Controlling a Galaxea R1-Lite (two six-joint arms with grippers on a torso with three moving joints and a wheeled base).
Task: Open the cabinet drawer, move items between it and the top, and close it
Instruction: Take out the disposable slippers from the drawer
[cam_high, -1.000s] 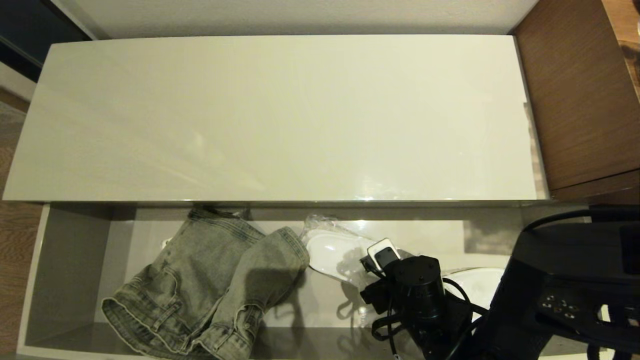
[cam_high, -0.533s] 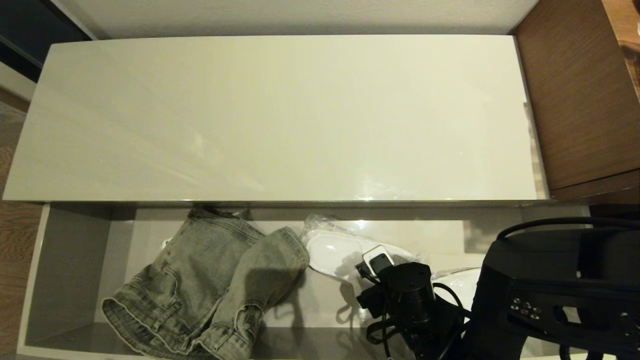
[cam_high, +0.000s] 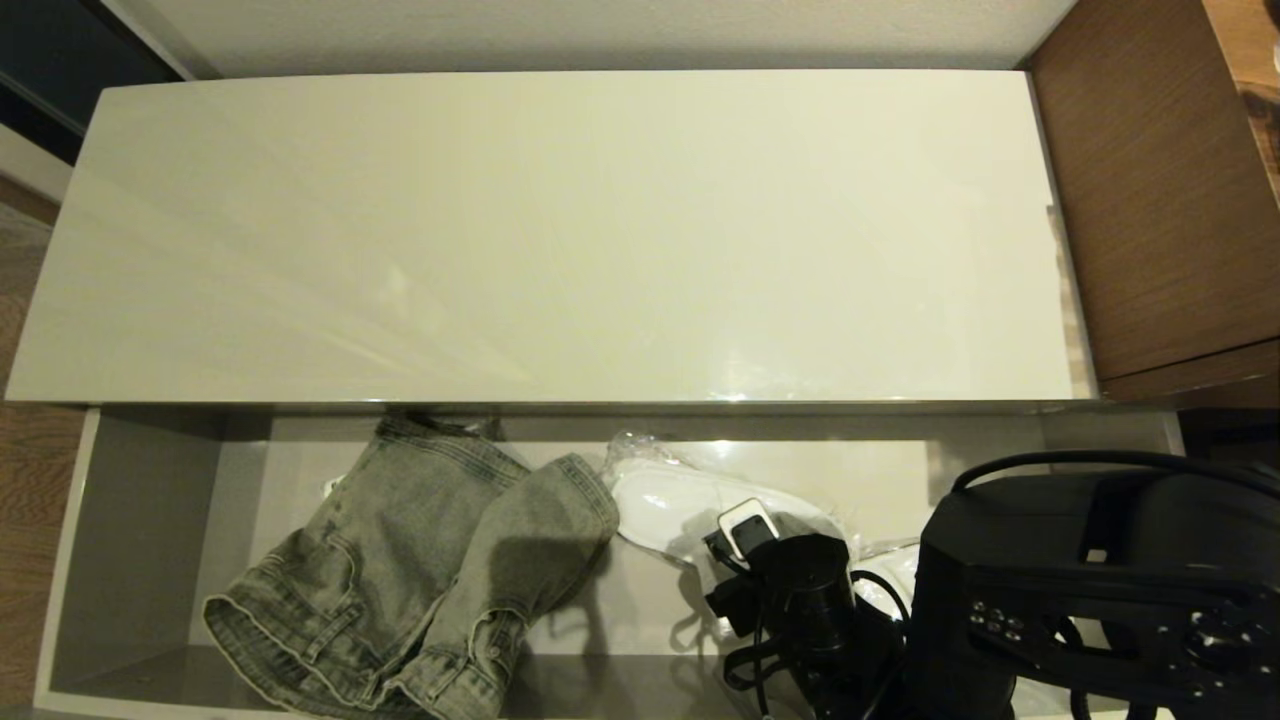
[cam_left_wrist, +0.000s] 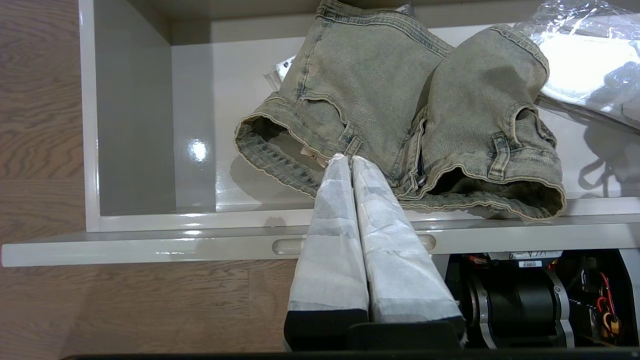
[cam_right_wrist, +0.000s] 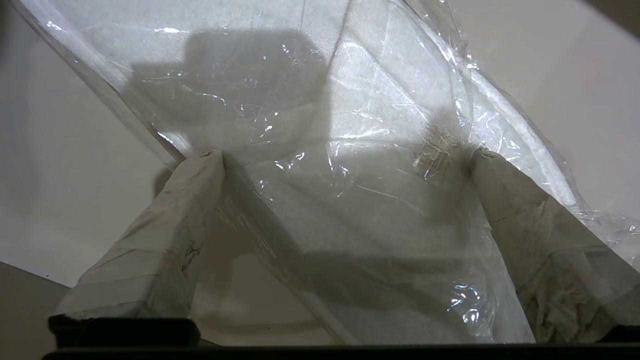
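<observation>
The cabinet drawer (cam_high: 140, 520) stands pulled out below the glossy cream top (cam_high: 560, 230), which is bare. A folded grey-green denim garment (cam_high: 420, 570) (cam_left_wrist: 400, 100) lies in the drawer's left half. To its right lies a white slipper in clear plastic (cam_high: 660, 505) (cam_right_wrist: 320, 100), and part of a second slipper (cam_high: 888, 580) shows beside the right arm (cam_high: 800, 600). My right gripper (cam_right_wrist: 345, 155) is open wide, pointing down, both fingertips on the slipper's wrapper. My left gripper (cam_left_wrist: 345, 159) is shut and empty, parked before the drawer front (cam_left_wrist: 150, 245).
A brown wooden desk (cam_high: 1150, 200) stands against the cabinet's right end. Wooden floor (cam_high: 30, 480) lies to the left of the drawer. The left end of the drawer floor (cam_left_wrist: 200, 125) is bare. The robot's base (cam_left_wrist: 525, 300) sits under the drawer front.
My right arm has sunk into the drawer and shifted left, covering more of the slippers. The denim garment, the drawer and the left arm have not moved.
</observation>
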